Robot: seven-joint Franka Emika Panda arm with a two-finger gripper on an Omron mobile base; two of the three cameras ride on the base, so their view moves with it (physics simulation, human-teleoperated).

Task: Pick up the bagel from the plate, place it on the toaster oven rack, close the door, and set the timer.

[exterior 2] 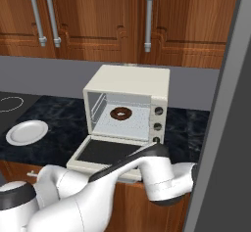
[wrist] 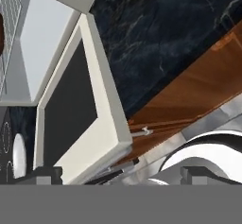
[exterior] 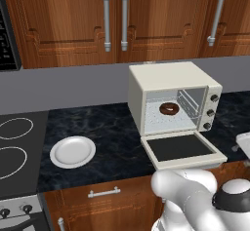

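1. The tool (wrist: 116, 176) sits low in front of the bench edge, its two dark finger tips spread wide apart and holding nothing; in the hand view they rise just below the outer edge of the door.
2. The door (exterior: 181, 148) lies folded flat, hinged down from the toaster oven (exterior: 168, 79), dark glass facing up, its front edge reaching the edge of the bench (exterior: 117, 137). In the right base view the arm's forearm crosses in front of the door's near corner.
3. The plate (exterior: 72, 151) rests bare on the dark marbled bench, well to the left of the door and just beside the stove (exterior: 14, 152).
4. The toaster oven rack (exterior 2: 122, 124) spans the open cream cavity, pale and level.
5. The bagel (exterior: 169, 109) lies flat on the rack, about mid-width and toward the back of the cavity, apart from the tool.
6. Three round knobs (exterior: 211, 112) stack on the oven's right panel.
7. Wooden cabinets (exterior: 122, 15) with metal bar handles hang above the grey back wall.
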